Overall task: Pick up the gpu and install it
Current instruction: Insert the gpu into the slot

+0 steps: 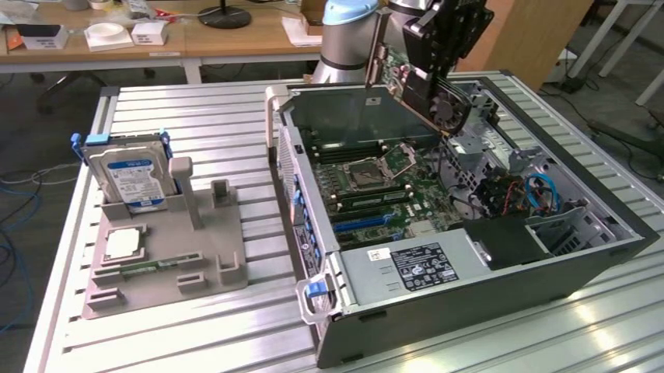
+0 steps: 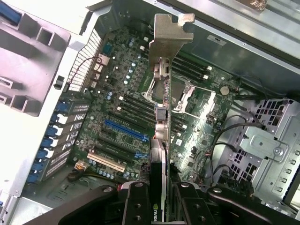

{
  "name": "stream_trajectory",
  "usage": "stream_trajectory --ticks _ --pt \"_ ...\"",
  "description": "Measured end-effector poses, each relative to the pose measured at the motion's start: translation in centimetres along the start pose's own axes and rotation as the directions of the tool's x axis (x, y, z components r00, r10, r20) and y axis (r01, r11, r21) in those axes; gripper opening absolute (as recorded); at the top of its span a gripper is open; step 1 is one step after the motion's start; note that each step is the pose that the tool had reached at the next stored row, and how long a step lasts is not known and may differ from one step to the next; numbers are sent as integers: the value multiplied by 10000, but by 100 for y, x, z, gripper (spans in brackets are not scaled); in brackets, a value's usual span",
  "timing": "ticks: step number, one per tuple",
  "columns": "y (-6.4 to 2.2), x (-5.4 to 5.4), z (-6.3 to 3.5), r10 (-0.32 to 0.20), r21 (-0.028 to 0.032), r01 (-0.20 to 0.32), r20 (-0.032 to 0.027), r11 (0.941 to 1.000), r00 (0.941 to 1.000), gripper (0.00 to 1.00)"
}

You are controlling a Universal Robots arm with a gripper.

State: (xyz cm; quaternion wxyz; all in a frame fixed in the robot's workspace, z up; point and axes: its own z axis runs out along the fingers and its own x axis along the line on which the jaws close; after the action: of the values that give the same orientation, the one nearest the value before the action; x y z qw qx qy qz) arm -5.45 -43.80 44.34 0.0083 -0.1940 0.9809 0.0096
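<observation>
Above the computer case (image 1: 467, 311), the gpu (image 1: 403, 84) hangs clamped in the tool (image 2: 159, 199).

The gpu (image 1: 413, 87) is a green board with a black block (image 1: 447, 109) and silver bracket (image 2: 168, 37); the gripper (image 2: 161, 199) is black. The motherboard (image 1: 384, 193) is green with blue slots (image 2: 124, 131). The drive (image 1: 127, 172) is silver with a blue-white label (image 1: 136, 185), the holder (image 1: 202, 260) grey, the table (image 1: 207, 124) ribbed silver.
</observation>
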Motion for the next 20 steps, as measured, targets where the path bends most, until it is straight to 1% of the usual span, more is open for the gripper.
stream_trajectory --ticks 4,5,6,20 --pt "-2 1 0 -223 -5 223 -3 9998 9998 26" --pt "-5 2 0 -556 -14 556 -7 9985 9985 26" --pt "-5 2 0 -632 -16 632 -8 9980 9980 26" --pt "-12 5 0 -1494 -40 1494 -17 9888 9888 26"
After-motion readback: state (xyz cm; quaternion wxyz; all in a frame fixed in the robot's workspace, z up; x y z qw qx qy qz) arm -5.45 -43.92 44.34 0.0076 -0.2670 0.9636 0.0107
